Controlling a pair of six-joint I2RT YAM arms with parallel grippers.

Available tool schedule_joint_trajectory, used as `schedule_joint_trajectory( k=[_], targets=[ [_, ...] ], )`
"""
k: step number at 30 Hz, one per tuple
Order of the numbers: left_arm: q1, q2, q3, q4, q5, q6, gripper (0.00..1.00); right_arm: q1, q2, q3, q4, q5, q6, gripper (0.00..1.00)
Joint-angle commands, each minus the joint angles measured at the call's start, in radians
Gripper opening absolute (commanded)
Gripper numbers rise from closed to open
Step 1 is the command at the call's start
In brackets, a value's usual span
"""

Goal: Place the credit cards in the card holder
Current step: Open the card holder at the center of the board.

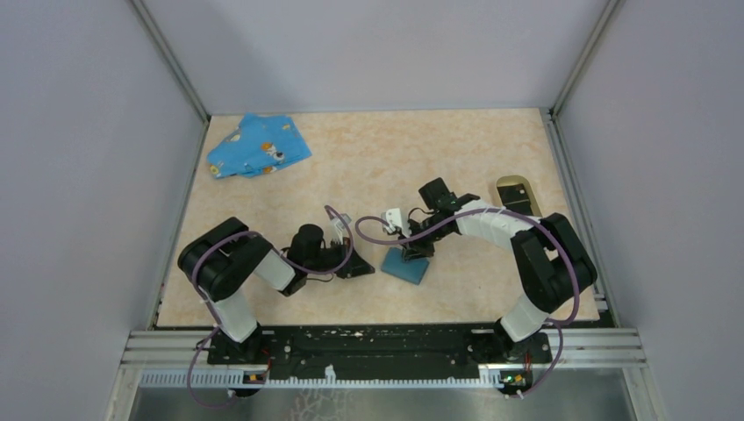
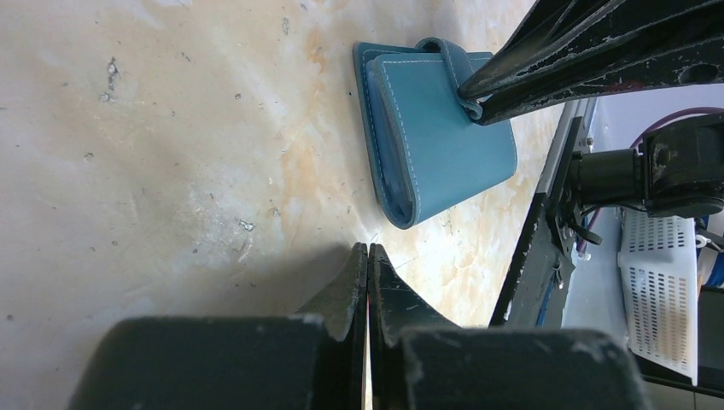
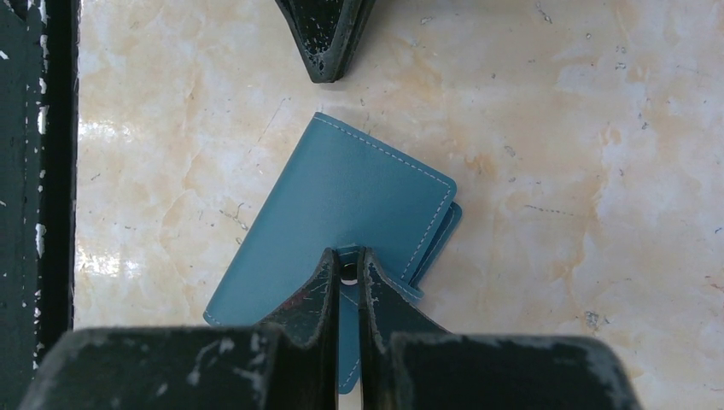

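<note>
Right tool (image 3: pixel 348 256) pinches holder (image 3: pixel 341 196); tray (image 1: pixel 516 195) overhead-only.

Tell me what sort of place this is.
Most likely a robotics lab test cell: plain grey panels on aluminium posts box in a marble-patterned tabletop, two robot arms are bolted to a rail at its near edge, and small props lie out, like a blue card holder and a tray with cards.

The worktop (image 1: pixel 395 158) carries three loose things. There is one card holder (image 1: pixel 516 195), one gold tray with black cards and one blue patterned cloth (image 1: pixel 259 147). Two hands are in view, one left hand (image 1: pixel 361 267) and one right hand (image 1: pixel 415 254).
</note>
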Motion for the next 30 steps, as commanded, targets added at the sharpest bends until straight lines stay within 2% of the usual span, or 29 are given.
schedule_joint_trajectory(
  k=[1,30],
  targets=[
    [-0.001,-0.021,-0.016,-0.006,0.007,0.029,0.00,-0.005,-0.043,0.035,0.002,-0.055,-0.008,0.00],
    [0.000,-0.070,-0.028,-0.006,0.014,0.042,0.00,-0.009,-0.036,0.031,-0.032,-0.110,-0.061,0.00]
  ],
)
